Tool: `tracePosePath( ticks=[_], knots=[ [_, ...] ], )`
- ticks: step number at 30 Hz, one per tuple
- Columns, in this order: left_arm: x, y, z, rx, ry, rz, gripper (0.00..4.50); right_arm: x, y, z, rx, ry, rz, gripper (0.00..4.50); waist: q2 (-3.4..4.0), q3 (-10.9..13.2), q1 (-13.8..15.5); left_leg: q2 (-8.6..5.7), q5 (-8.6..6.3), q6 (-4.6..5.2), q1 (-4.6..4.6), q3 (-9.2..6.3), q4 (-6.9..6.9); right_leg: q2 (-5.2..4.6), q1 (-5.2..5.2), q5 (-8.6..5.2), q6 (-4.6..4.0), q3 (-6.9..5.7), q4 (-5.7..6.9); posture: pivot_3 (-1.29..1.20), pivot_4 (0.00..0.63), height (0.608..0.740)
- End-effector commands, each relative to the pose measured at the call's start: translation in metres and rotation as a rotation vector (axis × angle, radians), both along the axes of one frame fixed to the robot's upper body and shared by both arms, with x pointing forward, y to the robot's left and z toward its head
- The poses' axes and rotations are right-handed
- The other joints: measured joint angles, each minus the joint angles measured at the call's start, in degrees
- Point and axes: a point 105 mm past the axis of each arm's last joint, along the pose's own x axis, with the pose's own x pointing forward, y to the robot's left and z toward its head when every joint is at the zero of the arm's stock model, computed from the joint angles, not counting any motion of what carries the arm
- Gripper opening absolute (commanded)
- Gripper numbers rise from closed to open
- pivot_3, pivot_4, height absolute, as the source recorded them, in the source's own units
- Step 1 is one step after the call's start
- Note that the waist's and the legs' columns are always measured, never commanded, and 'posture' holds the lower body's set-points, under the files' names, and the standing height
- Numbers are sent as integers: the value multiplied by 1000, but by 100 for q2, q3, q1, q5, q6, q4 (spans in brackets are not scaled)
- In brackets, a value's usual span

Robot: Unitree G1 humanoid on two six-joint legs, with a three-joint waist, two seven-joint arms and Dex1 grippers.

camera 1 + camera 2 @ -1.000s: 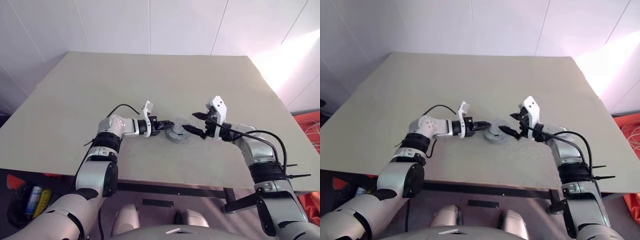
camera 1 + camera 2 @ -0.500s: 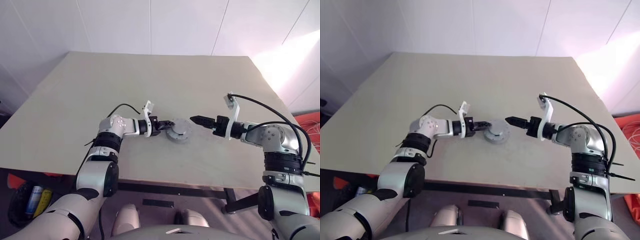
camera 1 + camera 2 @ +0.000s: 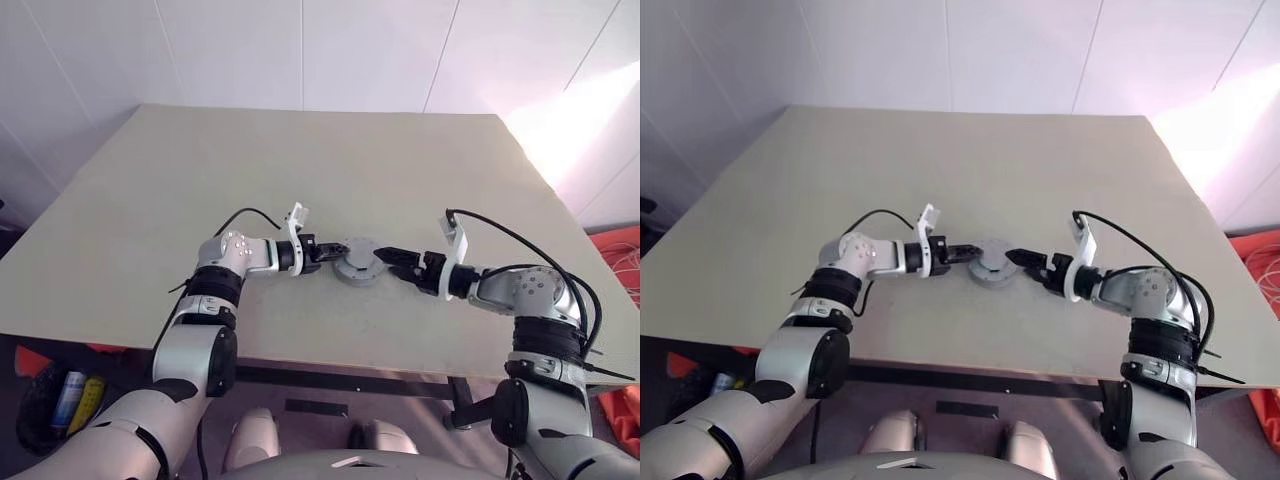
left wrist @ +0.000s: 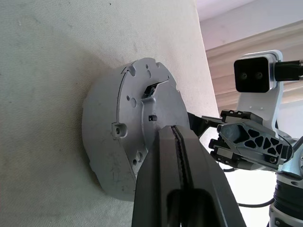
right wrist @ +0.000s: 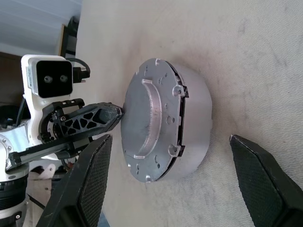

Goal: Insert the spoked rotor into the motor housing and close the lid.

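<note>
A short, round, silver-grey motor housing sits upright on a pale beige tabletop, near the front edge and roughly midway across its width. A flat silver-grey lid covers its top, seated level with a thin dark gap under its rim. The lid has small holes, notches around its edge and a raised curved ridge. The spoked rotor cannot be seen from outside.

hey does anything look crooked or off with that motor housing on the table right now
Slightly, maybe. In the right wrist view the lid sits on the motor housing, but a dark gap shows along one stretch of its edge, so it may not be fully seated. Nothing looks spilled or damaged on the table.
</note>
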Motion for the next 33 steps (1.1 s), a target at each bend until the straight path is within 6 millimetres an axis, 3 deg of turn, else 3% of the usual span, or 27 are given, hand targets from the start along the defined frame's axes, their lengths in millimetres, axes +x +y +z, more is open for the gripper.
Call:
tracePosePath(
  ticks=[1,12,26,29,33],
  knots=[
    [-2,3,-7,44,8,-3,0,-10,32,-2,89,39,92,4478,0,0,-28,1,2,-2,0,0,-1,1,-1,-1,0,0,1,0,0,740],
    [-1,6,-7,49,3,7,0,1,79,16,202,-15,152,4478,2,-1,-114,11,14,-24,-1,0,-19,13,-10,-7,4,2,5,0,0,740],
    [-1,10,-9,59,5,21,0,15,99,19,241,-41,101,4478,1,0,-194,54,55,-92,50,14,-93,56,-19,-14,-5,2,5,0,0,740],
    [-1,10,-9,61,4,22,0,18,97,17,238,-38,73,3912,1,0,-199,55,55,-92,52,18,-93,56,-20,-14,-5,2,5,0,0,740],
    [-1,10,-10,64,2,21,0,19,96,17,242,-39,64,2802,2,0,-173,54,64,-107,51,19,-97,56,-30,-13,-6,3,5,0,0,740]
  ],
)
